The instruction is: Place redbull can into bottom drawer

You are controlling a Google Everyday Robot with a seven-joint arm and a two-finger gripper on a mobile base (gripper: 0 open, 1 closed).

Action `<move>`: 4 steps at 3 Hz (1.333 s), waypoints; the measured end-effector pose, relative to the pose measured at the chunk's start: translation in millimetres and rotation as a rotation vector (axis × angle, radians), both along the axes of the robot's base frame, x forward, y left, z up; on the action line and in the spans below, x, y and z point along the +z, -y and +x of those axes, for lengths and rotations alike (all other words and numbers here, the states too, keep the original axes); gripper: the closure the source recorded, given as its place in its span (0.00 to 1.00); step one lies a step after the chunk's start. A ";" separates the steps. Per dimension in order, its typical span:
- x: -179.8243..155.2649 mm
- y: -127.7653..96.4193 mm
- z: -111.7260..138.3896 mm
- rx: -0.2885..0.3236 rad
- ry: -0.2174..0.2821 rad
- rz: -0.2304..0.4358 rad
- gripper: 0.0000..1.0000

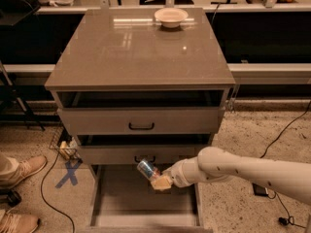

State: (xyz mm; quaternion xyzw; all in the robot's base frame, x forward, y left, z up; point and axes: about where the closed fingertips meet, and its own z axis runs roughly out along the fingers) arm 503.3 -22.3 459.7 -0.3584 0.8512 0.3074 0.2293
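The redbull can (146,169) is a small blue and silver can, tilted, held over the open bottom drawer (121,198). My gripper (158,178) is shut on the can, with its tan fingers (162,182) under and beside it. My white arm (243,171) reaches in from the right. The drawer is pulled out, showing a flat grey floor. The can hangs just below the middle drawer's front, above the drawer floor.
The taupe cabinet top (141,47) carries a cream bowl (170,17) at the back. Two upper drawers with black handles (141,126) sit slightly open. A person's shoes (22,169) and cables lie on the floor at left. A blue X mark (68,173) is on the floor.
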 end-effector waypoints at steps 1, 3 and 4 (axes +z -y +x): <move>-6.0 -1.0 9.3 -0.033 0.022 0.002 1.00; -44.0 1.7 11.1 -0.081 0.019 -0.020 1.00; -112.1 6.9 18.1 -0.146 0.034 -0.054 1.00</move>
